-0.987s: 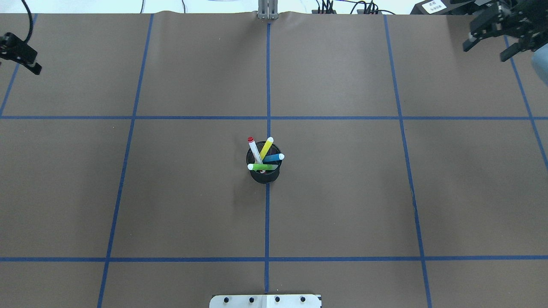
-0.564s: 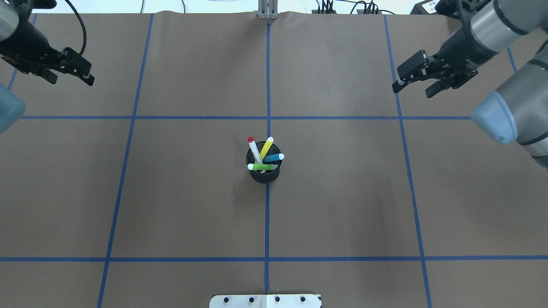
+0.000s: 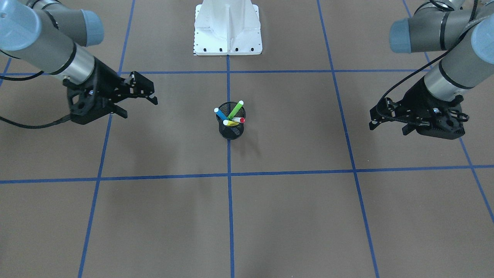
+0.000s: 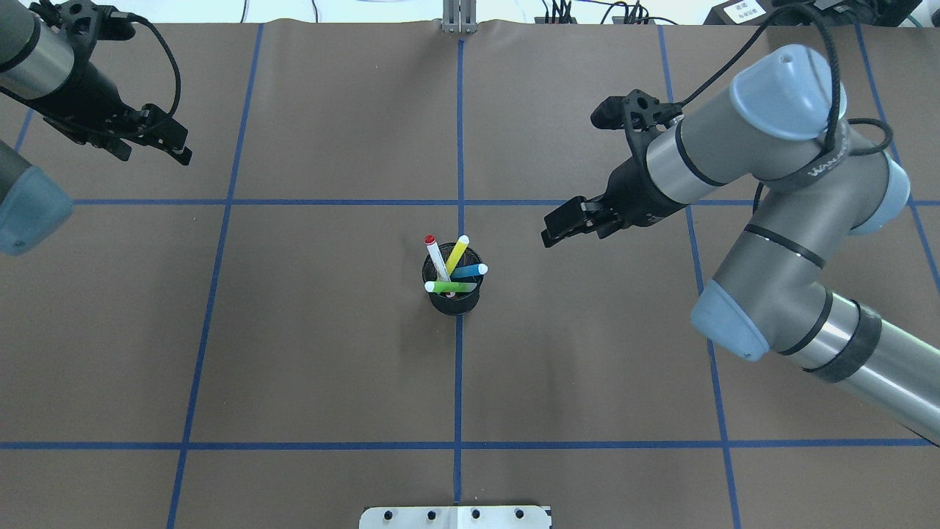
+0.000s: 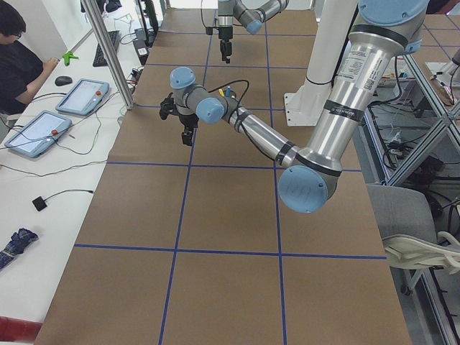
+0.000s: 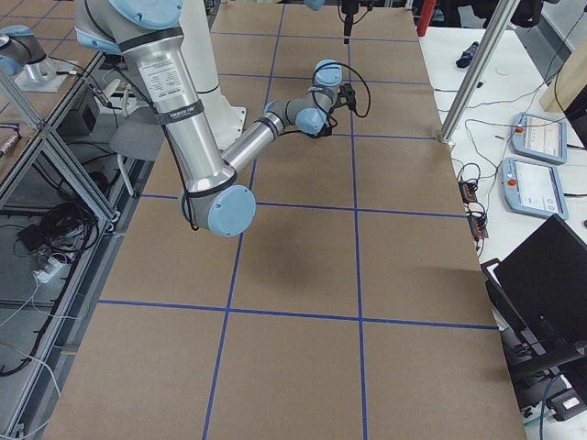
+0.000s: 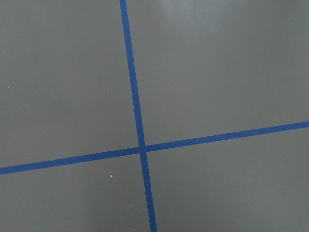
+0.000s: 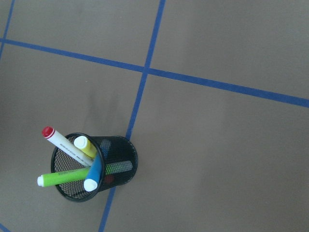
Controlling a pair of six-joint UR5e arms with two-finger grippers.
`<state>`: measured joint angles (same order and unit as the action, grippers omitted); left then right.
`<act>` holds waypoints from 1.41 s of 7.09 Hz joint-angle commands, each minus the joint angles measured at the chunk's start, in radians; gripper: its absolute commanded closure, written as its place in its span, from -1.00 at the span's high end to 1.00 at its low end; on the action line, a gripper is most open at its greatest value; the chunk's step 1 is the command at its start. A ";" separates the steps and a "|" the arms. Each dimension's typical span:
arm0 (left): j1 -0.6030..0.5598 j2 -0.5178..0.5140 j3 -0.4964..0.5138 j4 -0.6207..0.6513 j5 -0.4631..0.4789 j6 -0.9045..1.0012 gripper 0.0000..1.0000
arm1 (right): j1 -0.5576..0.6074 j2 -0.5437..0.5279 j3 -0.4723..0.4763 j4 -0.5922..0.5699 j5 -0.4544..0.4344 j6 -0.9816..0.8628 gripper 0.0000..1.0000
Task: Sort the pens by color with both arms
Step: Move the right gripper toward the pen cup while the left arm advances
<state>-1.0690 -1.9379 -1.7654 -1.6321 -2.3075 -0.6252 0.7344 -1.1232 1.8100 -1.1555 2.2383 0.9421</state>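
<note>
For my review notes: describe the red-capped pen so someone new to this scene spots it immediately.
Mid-table, a black mesh cup stands on the central blue tape line. Four pens lean out of it; take the white-barrelled pen. Only it has a red cap, whereas the yellow pen, blue pen and lime green pen have coloured barrels.

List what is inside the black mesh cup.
The mesh cup holds four tilted marker pens: red-capped white pen, yellow pen, blue pen, lime green pen. Their lower ends show only dimly through the mesh; the cup's floor is covered.
</note>
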 commanded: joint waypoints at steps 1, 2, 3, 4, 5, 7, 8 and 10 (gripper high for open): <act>0.001 0.000 0.003 -0.009 0.000 -0.002 1.00 | -0.047 0.068 -0.062 0.022 -0.036 0.003 0.83; 0.001 0.000 0.003 -0.011 0.000 -0.001 1.00 | -0.058 0.068 -0.064 0.023 -0.037 0.000 0.71; 0.001 0.000 0.004 -0.011 0.000 0.004 1.00 | -0.067 0.072 -0.066 0.022 -0.060 -0.002 0.60; 0.001 0.000 0.004 -0.011 0.000 0.005 1.00 | -0.073 0.091 -0.083 0.022 -0.090 0.000 0.53; 0.001 0.000 0.004 -0.011 0.000 0.006 1.00 | -0.084 0.120 -0.118 0.022 -0.121 0.001 0.39; 0.001 0.002 0.006 -0.011 0.002 0.010 1.00 | -0.111 0.126 -0.123 0.022 -0.137 0.023 0.34; 0.001 0.002 0.006 -0.011 0.002 0.012 1.00 | -0.125 0.137 -0.126 0.020 -0.138 0.032 0.34; 0.001 0.004 0.007 -0.011 0.002 0.010 1.00 | -0.156 0.149 -0.144 0.022 -0.178 0.069 0.32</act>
<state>-1.0677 -1.9350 -1.7585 -1.6429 -2.3057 -0.6142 0.5967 -0.9794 1.6749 -1.1346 2.0830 0.9910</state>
